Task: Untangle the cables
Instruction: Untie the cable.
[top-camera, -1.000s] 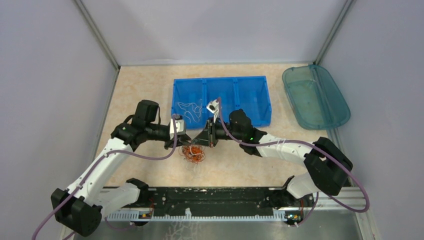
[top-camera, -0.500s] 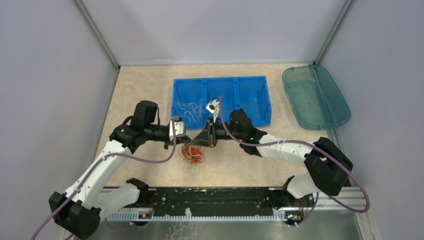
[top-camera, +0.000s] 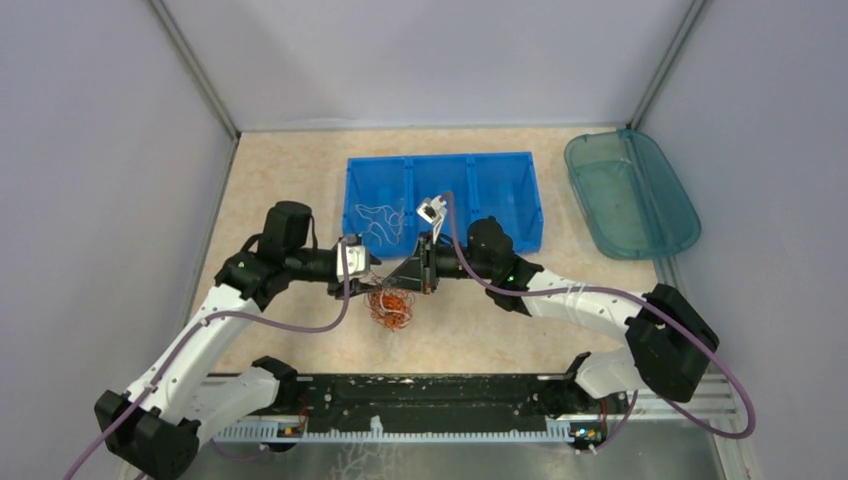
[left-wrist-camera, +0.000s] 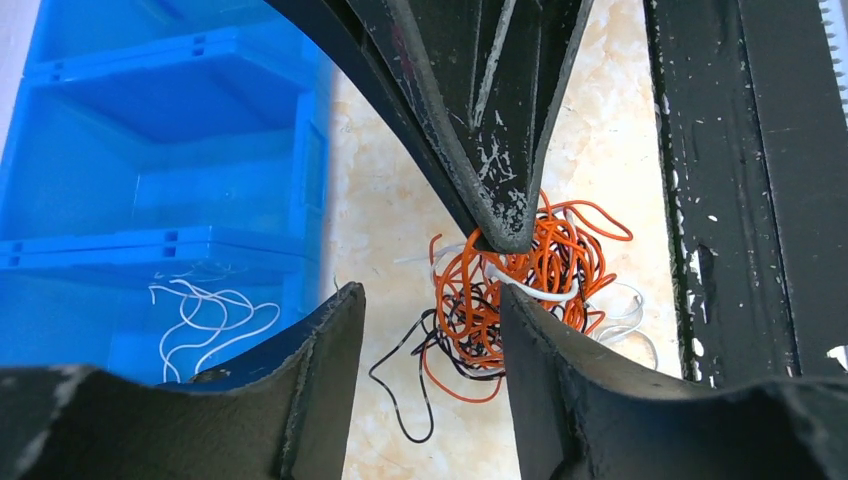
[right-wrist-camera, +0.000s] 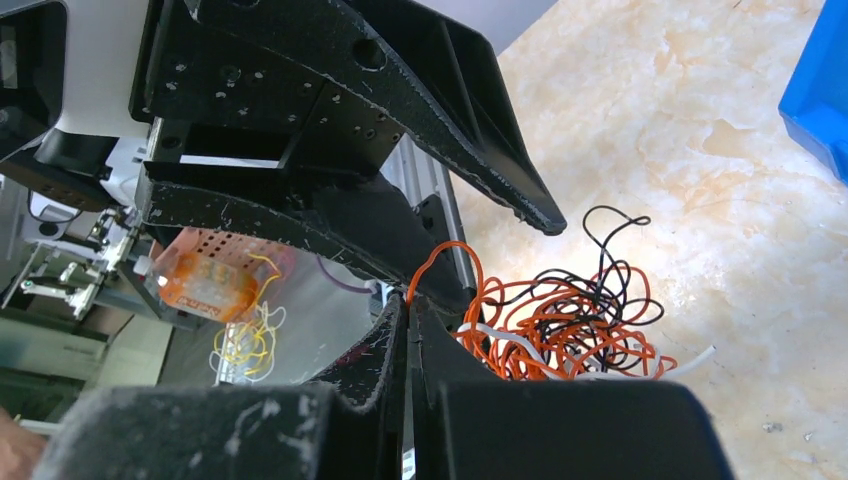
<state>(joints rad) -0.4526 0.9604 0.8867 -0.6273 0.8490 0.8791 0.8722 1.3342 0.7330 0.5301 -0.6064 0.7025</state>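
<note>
Cables (left-wrist-camera: 560, 262) sit tangled, right gripper (left-wrist-camera: 500, 235) clamped on them, left gripper (left-wrist-camera: 430, 295) spread apart.

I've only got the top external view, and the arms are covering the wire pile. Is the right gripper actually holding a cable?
Observer: Yes. On the right wrist view the right gripper is shut, and an orange loop of the cables rises from its tip.
Operator: And the left one?
Observer: The left wrist view shows the left gripper open, with nothing pinched.
Operator: Is it only orange wire in that pile?
Observer: No, black and white strands are wound through the orange.
</note>
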